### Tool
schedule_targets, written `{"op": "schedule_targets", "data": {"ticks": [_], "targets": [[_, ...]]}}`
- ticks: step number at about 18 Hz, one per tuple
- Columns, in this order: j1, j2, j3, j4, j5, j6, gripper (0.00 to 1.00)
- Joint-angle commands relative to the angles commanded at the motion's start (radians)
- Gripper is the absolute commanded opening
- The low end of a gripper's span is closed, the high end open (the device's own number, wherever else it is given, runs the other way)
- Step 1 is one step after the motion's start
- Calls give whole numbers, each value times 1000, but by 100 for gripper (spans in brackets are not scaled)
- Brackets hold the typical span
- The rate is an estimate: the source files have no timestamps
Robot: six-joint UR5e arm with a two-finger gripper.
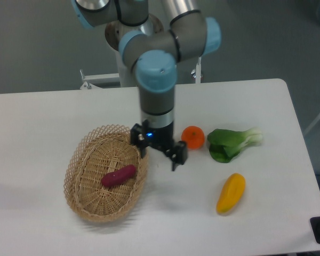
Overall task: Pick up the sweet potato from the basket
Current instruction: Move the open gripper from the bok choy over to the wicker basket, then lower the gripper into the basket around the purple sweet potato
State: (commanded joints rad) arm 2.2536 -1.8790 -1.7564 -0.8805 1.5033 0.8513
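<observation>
The sweet potato (118, 176), a small reddish-purple oblong tuber, lies in the middle of the oval tan wicker basket (88, 207) on the left of the white table. My gripper (159, 158) hangs over the basket's right rim, above and to the right of the sweet potato. Its two dark fingers are spread apart and hold nothing. One finger is over the basket's rim, the other over the table just right of it.
An orange (193, 137) sits just right of the gripper. A green bok choy (230, 144) lies further right. A yellow-orange elongated fruit (231, 193) lies at the front right. The arm's base stands behind the table's far edge.
</observation>
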Motion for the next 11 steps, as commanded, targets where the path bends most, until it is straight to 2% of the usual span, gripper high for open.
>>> {"op": "schedule_targets", "data": {"ticks": [5,11], "targets": [[-58,-60,0,23,5,48,100],[-91,-114,-5,28,12,90,100]]}}
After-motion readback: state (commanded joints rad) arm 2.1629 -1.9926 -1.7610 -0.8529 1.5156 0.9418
